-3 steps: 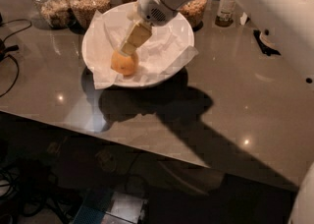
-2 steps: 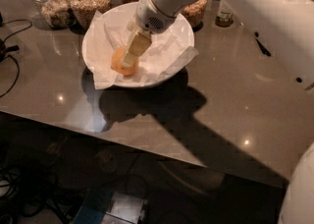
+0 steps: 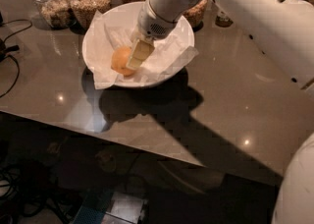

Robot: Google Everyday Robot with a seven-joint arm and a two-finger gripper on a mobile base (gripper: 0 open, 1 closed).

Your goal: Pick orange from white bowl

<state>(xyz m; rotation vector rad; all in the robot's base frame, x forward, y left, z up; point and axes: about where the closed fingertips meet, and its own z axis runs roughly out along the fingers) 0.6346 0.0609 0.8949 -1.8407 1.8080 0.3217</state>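
Note:
The orange (image 3: 120,61) lies in the left front part of the white bowl (image 3: 105,31), on crumpled white paper napkins (image 3: 169,56). The bowl stands on the grey-brown table near its back. My gripper (image 3: 133,60) reaches down into the bowl from the upper right on the white arm (image 3: 230,2). Its tip is right against the orange's right side and hides part of the fruit.
Several glass jars of grains and nuts (image 3: 88,2) stand just behind the bowl. A small dark bottle (image 3: 223,19) is behind it to the right. Black cables (image 3: 10,46) lie at the left edge. The table's front edge (image 3: 162,147) runs diagonally below the bowl.
The gripper has come down into the bowl from just above the orange to level with it. The orange and the bowl have not moved.

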